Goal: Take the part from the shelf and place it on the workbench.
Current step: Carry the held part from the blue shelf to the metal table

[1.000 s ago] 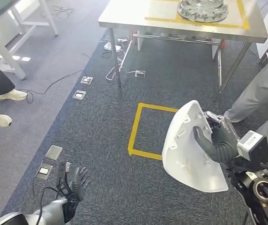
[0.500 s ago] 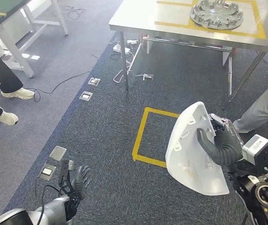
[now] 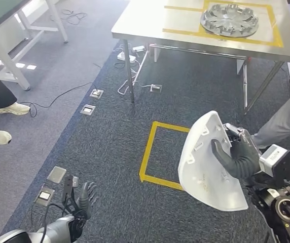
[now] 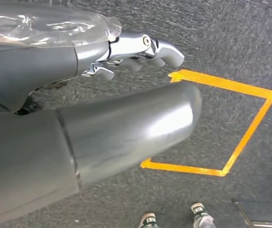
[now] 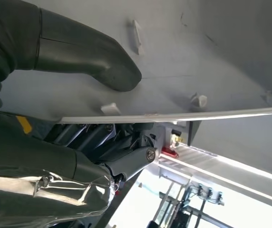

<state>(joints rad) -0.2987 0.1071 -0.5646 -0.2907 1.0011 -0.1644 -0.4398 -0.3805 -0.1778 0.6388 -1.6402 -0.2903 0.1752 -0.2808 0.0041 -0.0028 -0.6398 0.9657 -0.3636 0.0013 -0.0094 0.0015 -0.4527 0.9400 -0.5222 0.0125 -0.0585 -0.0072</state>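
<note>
fingers (image 5: 91, 137) under white part (image 5: 199, 47), thumb on top

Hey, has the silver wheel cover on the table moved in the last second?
No. The wheel cover lies in the same spot inside the yellow tape outline on the workbench. The whole picture shifted, so the camera moved.
</note>
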